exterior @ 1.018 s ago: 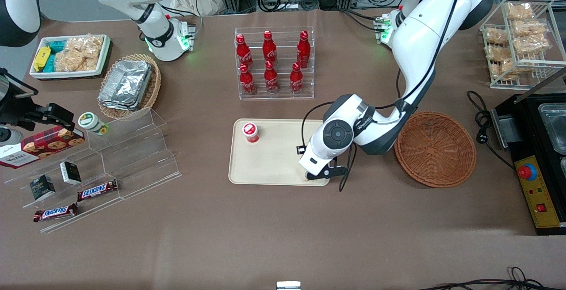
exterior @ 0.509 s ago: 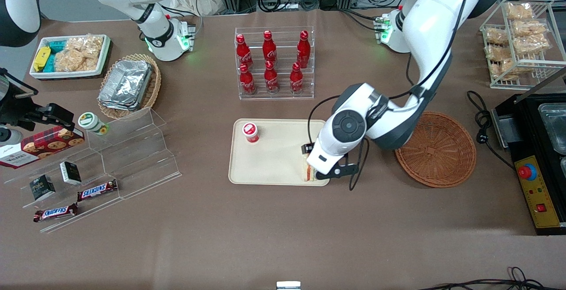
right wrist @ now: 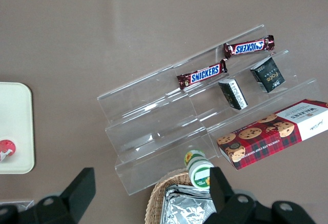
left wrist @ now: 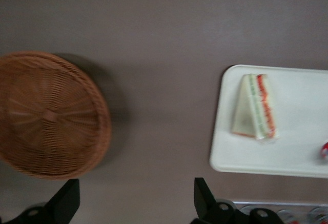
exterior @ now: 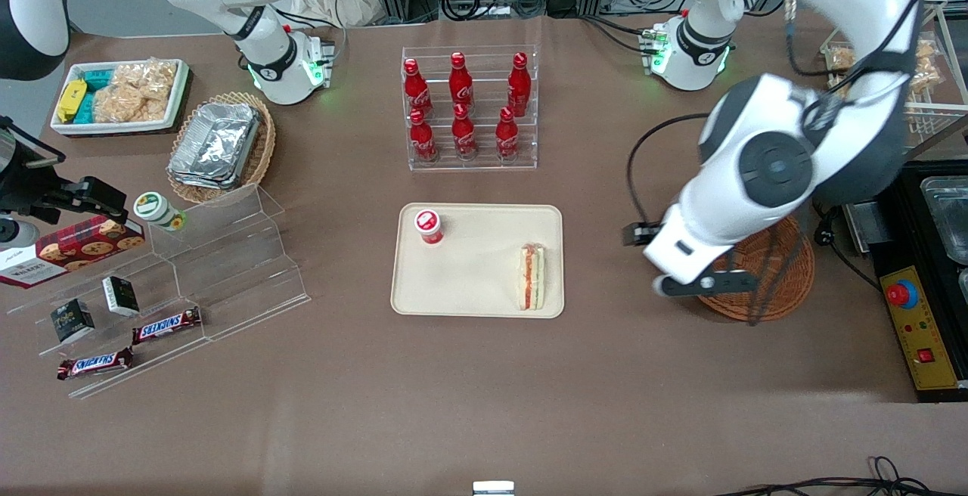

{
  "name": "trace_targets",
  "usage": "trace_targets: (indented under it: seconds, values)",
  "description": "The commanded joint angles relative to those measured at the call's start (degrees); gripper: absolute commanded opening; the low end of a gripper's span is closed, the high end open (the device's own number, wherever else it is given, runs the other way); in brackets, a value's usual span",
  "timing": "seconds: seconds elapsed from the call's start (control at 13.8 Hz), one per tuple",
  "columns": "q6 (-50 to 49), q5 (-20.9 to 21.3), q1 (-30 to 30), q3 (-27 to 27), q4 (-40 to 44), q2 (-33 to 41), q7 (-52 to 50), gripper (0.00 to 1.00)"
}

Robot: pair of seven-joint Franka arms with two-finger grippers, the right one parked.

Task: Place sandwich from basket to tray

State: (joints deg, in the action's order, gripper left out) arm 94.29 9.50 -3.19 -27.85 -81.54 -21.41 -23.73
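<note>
Brown cloth covers the table (exterior: 484,390), with cable clutter and rack frames along its edge farthest from the front camera. On the cream tray (exterior: 469,284) the sandwich (exterior: 532,277) lies flat near the tray's end closest to the working arm, its red, orange and green filling edge showing; the wrist view shows the same wedge (left wrist: 254,107) resting inside the tray's low rim (left wrist: 218,147). A small red-capped cup (exterior: 429,226) stands upright in the tray's corner toward the parked arm, well apart from the sandwich. The round reddish-brown basket (exterior: 786,284) sits on the cloth toward the working arm's end, near the tray but not touching it, and holds nothing (left wrist: 48,115). The left gripper (exterior: 707,284) hangs above the basket's edge nearest the tray, clear of the sandwich, its two fingers (left wrist: 65,199) spread wide apart and holding nothing. Farther from the front camera than the tray, a clear rack holds six red cola bottles (exterior: 463,106). Toward the parked arm's end, a stepped acrylic display (exterior: 227,269) carries two Snickers bars (exterior: 166,324), small dark boxes and a cookie box (exterior: 72,250).
</note>
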Motion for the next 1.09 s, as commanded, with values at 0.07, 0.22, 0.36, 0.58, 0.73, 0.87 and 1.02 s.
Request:
trace_targets:
  seconds: [0.07, 0.22, 0.36, 0.58, 0.73, 0.87, 1.02]
  values:
    - [-0.4, -3.6, 0.1, 8.2, -5.5, 6.8, 17.4, 1.00]
    - [-0.2, -4.0, 0.2, 13.2, -6.2, 8.2, 27.8, 1.00]
    - [-0.4, -4.0, 0.6, 17.1, -6.3, 8.8, 34.7, 1.00]
    - [-0.9, -4.0, 0.7, 21.9, -7.3, 10.3, 45.6, 1.00]
    - [-1.0, -3.3, 0.9, 22.2, -5.6, 9.7, 46.1, 1.00]
    - [-3.7, -2.7, 0.7, 22.2, -2.7, 9.3, 48.6, 1.00]
    - [-3.8, -2.6, 0.5, 22.3, -1.7, 9.3, 50.6, 1.00]
